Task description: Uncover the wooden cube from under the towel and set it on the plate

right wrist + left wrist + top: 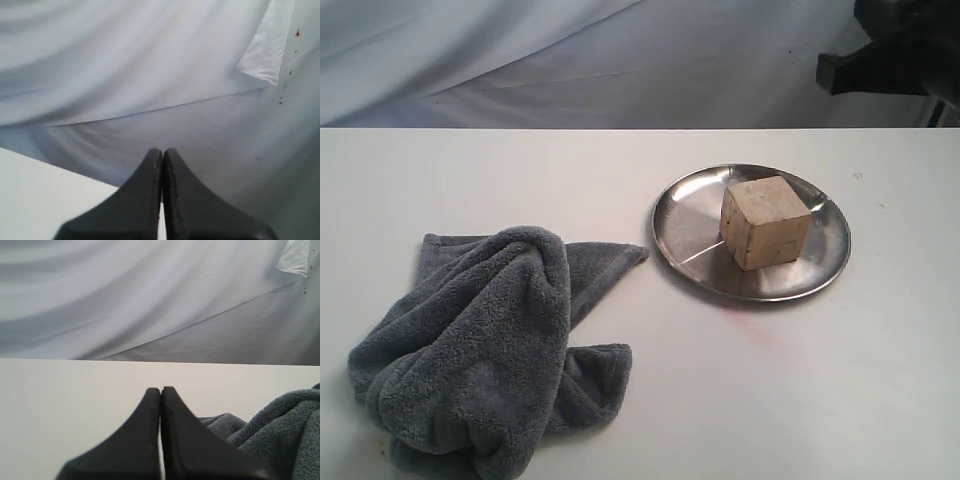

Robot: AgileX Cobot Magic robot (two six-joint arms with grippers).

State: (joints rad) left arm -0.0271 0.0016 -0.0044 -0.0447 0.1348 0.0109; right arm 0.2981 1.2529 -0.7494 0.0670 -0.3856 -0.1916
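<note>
The pale tan wooden cube rests on the round silver plate at the right of the table, uncovered. The dark grey towel lies bunched at the front left, apart from the plate. My left gripper is shut and empty, well above the bare table with the towel just beside it. My right gripper is also shut and empty, raised past the table's edge and facing the white backdrop. A dark part of the right arm shows at the top right of the exterior view.
A white draped cloth hangs behind the table's far edge. The white table is bare between towel and plate and along the front right.
</note>
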